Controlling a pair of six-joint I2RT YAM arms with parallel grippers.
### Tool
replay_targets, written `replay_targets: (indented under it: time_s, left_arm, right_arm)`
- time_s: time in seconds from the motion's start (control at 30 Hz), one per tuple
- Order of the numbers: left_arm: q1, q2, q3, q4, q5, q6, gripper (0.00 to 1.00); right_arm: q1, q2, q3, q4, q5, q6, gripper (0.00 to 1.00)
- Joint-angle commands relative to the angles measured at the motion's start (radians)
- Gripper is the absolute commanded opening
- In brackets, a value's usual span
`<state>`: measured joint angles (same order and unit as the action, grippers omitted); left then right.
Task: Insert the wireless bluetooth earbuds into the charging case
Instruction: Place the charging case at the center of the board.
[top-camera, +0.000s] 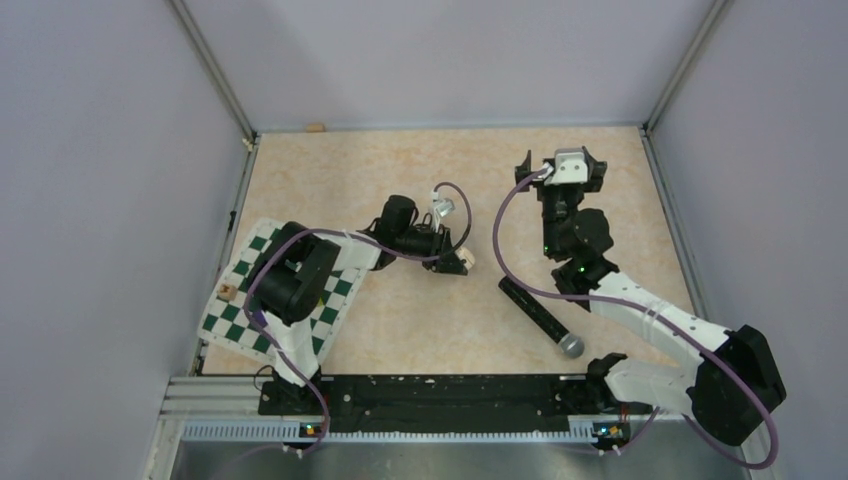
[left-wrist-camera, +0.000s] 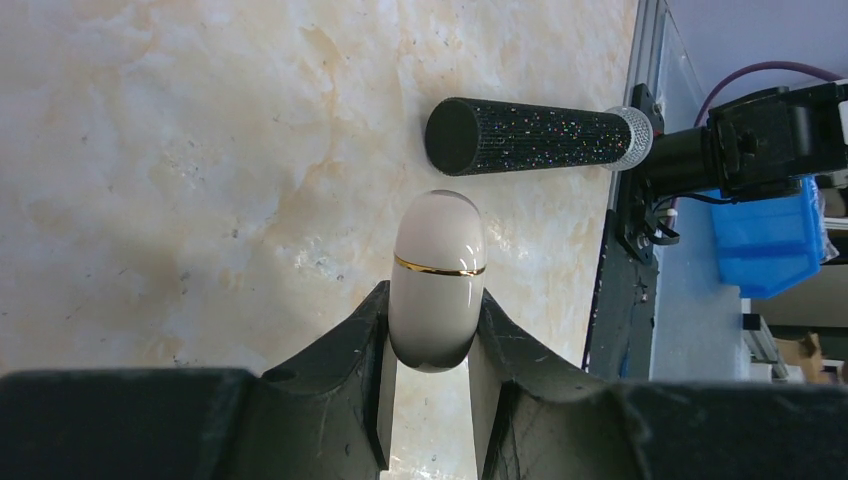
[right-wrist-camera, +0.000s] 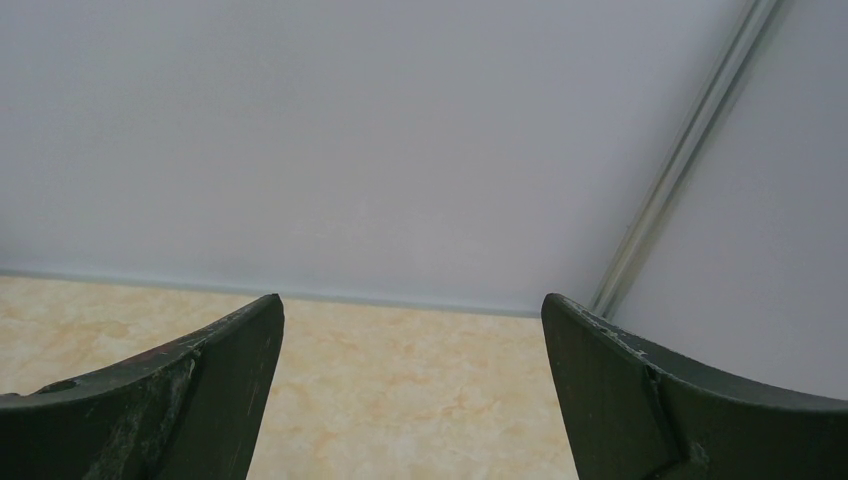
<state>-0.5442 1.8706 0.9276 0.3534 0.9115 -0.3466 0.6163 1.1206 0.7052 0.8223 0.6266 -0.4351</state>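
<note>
My left gripper (left-wrist-camera: 433, 297) is shut on the charging case (left-wrist-camera: 438, 262), a glossy white capsule with a thin gold band, its lid closed. It holds the case just above the table, with the rounded end pointing at the black microphone. In the top view the left gripper (top-camera: 462, 260) sits mid-table with the pale case (top-camera: 468, 263) at its tip. My right gripper (right-wrist-camera: 410, 305) is open and empty, raised at the far right (top-camera: 562, 165) and facing the back wall. No earbuds show in any view.
A black glittery microphone (top-camera: 540, 317) lies near the right arm and also shows in the left wrist view (left-wrist-camera: 530, 135). A green-and-white chequered mat (top-camera: 240, 310) lies at the left with a small tan piece (top-camera: 228, 292) on it. Another tan piece (top-camera: 316, 127) lies at the back wall.
</note>
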Motion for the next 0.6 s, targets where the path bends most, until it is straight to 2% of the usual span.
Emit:
replay_targets:
  time_s: [0.0, 0.2, 0.33, 0.43, 0.57]
  left_arm:
    - [-0.002, 0.048, 0.026, 0.057, 0.03, -0.064, 0.04]
    - [-0.002, 0.109, 0.061, 0.046, 0.017, -0.105, 0.06]
    - [-0.003, 0.144, 0.107, -0.02, -0.023, -0.111, 0.12]
    - [-0.002, 0.146, 0.118, -0.052, -0.037, -0.096, 0.19]
    - [-0.003, 0.153, 0.138, -0.084, -0.054, -0.102, 0.4]
  right_arm:
    - [-0.02, -0.03, -0.011, 0.038, -0.023, 0.01, 0.99]
    - [-0.025, -0.044, -0.019, 0.063, -0.029, -0.007, 0.99]
    - [-0.025, -0.053, -0.02, 0.067, -0.035, -0.009, 0.99]
    - [-0.026, -0.052, -0.025, 0.077, -0.035, -0.017, 0.99]
    - [-0.025, -0.055, -0.025, 0.077, -0.039, -0.015, 0.99]
